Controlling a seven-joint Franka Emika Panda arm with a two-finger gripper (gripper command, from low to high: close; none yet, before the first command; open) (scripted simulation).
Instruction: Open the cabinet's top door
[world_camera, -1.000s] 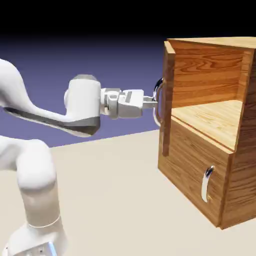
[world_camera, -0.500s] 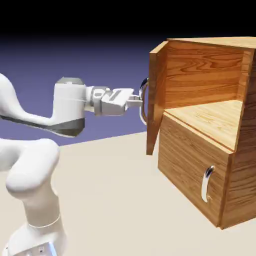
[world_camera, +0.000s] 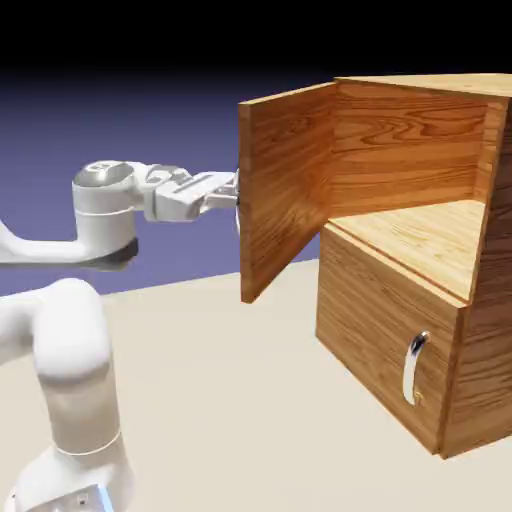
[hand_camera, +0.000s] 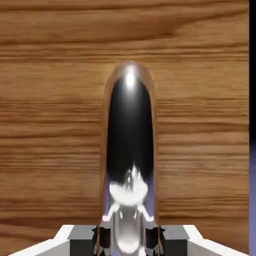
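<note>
The brown wood-grain cabinet (world_camera: 410, 300) stands at the exterior view's right. Its top door (world_camera: 285, 190) is swung wide out to the left, its inner face toward the camera, and the upper compartment with its wooden shelf lies bare. My gripper (world_camera: 234, 195) reaches in from the left and meets the door's hidden outer face at its free edge. In the hand view the chrome handle (hand_camera: 130, 150) fills the middle against the door's wood (hand_camera: 50, 125), and my gripper (hand_camera: 129, 240) is shut on it, its grey fingertips (hand_camera: 102, 239) pressed to either side.
The lower panel (world_camera: 385, 335) is closed, its own chrome handle (world_camera: 412, 368) near the right edge. The beige table (world_camera: 230, 400) stretches in front of the cabinet. My white arm (world_camera: 60, 380) rises at the exterior view's lower left.
The top door has swung from roughly edge-on to wide open toward the left. My gripper has drawn back to the left with the handle still in its grip.
</note>
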